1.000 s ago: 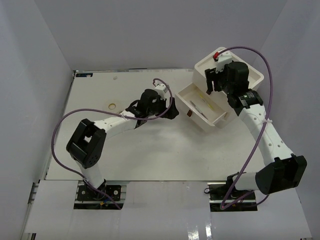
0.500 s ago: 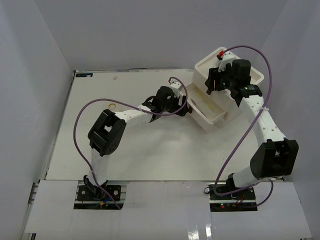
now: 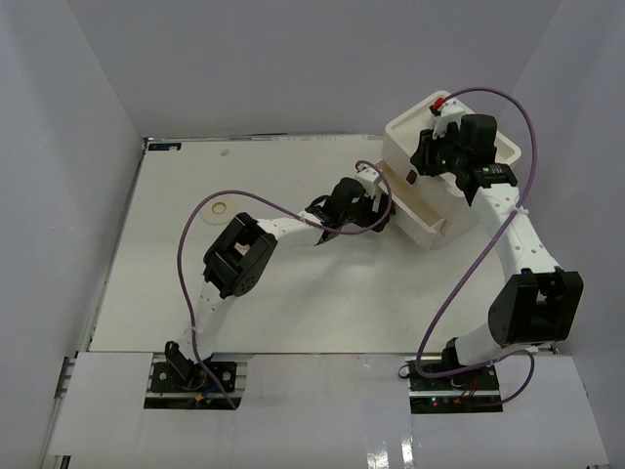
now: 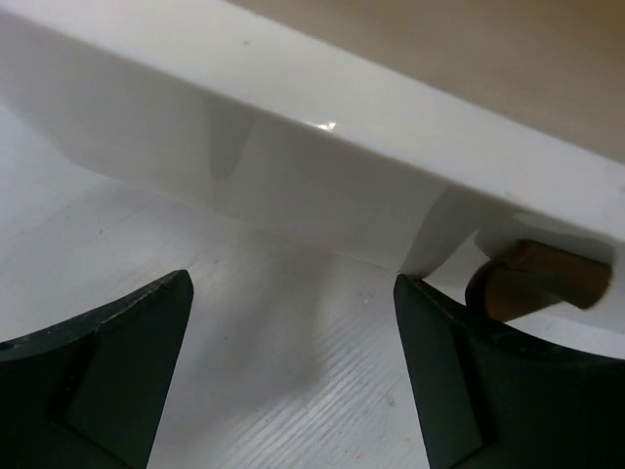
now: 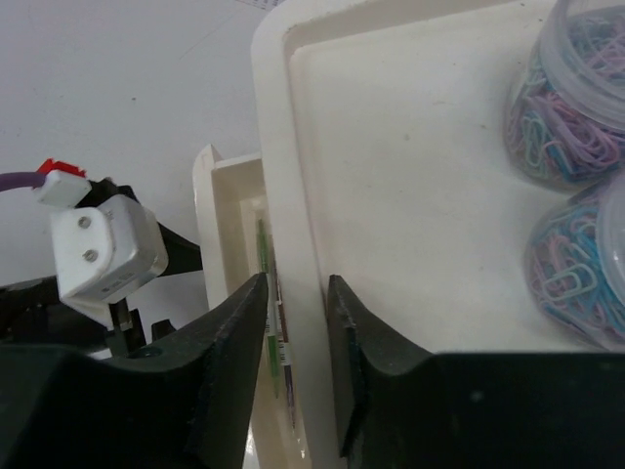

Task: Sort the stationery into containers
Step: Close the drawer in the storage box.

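**Push the drawer in, nice and straight**

Your left gripper (image 4: pixel 293 283) has its two dark fingers spread wide apart, with nothing between them. The flat white front of the partly open drawer (image 4: pixel 293 147) is just past the fingertips. Its little red-brown knob handle (image 4: pixel 542 278) sits right above one fingertip.

I think the job now is to shut this drawer. Put both fingertips flat on the front and push slow and straight, so it does not go in crooked (stay off the knob, it could slip sideways).

Your right gripper (image 5: pixel 298 283) has its fingers close together, pinching the rim of the big white plastic box (image 5: pixel 271 117). One finger is inside the top tray and one is outside. Hold tight there, so the box does not slide when you push.

Just outside those fingers, thin green and dark pens (image 5: pixel 276 322) lie along the drawer. Well off to the tray side, two clear round jars (image 5: pixel 571 93) full of pastel paper clips stand in the tray.
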Available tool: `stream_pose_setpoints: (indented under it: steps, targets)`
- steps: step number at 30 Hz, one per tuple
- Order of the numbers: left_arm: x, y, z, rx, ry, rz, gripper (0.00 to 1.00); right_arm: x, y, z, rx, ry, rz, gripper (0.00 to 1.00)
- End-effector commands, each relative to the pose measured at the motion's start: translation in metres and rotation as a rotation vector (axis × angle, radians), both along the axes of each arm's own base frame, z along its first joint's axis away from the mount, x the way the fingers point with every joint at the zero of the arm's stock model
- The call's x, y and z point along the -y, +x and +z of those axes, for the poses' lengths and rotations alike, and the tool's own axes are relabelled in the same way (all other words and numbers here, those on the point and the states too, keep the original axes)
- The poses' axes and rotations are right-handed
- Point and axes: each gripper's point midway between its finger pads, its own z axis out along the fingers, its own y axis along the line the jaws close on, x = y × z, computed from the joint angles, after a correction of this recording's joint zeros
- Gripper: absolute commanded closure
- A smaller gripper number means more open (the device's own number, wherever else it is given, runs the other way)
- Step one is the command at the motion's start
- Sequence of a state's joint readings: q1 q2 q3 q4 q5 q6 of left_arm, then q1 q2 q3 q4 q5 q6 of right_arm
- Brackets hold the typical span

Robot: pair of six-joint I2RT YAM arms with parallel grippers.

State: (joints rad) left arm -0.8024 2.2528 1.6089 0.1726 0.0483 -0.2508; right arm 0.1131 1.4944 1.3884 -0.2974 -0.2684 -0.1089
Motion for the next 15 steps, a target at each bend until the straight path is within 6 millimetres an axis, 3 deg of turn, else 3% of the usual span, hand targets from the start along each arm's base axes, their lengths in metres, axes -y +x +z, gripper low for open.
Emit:
stream_pose_setpoints:
  steps: [1, 4, 8, 15]
  targets:
    - [0.025, 0.004, 0.09, 0.191, -0.204, -0.009, 0.05, -0.039, -0.023, -0.01, -0.12, 0.091, 0.149, 0.66]
    - [0.021, -0.004, 0.106, 0.242, -0.223, -0.037, 0.06, -0.038, -0.024, -0.011, -0.13, 0.083, 0.151, 0.71]
    - [0.025, 0.001, 0.122, 0.305, -0.196, -0.065, 0.07, -0.042, -0.028, -0.008, -0.135, 0.102, 0.172, 0.73]
    - [0.045, 0.013, 0.123, 0.367, -0.183, -0.121, 0.08, -0.046, -0.027, -0.009, -0.167, 0.112, 0.191, 0.74]
